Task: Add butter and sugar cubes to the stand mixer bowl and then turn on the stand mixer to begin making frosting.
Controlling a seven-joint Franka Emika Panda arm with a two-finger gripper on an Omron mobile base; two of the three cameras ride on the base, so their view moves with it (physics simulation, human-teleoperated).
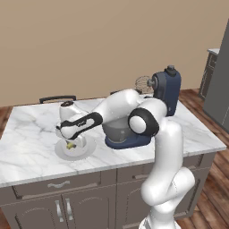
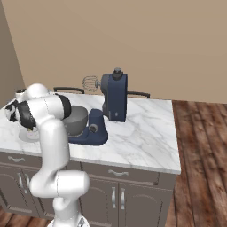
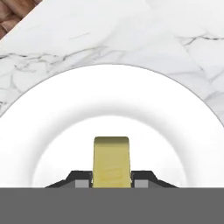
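**Marble worktop: claw straddles the butter on the plate**

Marble worktop (image 1: 31, 134) carries a white plate (image 3: 52, 113), and the butter (image 3: 111, 159) lies at its middle. The claw (image 3: 111, 180) hangs straight over it, a fingertip (image 3: 81, 181) just beside each long side, so the stick's long axis runs across the closing direction. Whether the jaws grip yet I cannot tell. The bowl (image 1: 117, 129) sits near the plate, on the mixer's base.

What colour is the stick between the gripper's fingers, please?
Yellow: the butter, clearest in the hand view.
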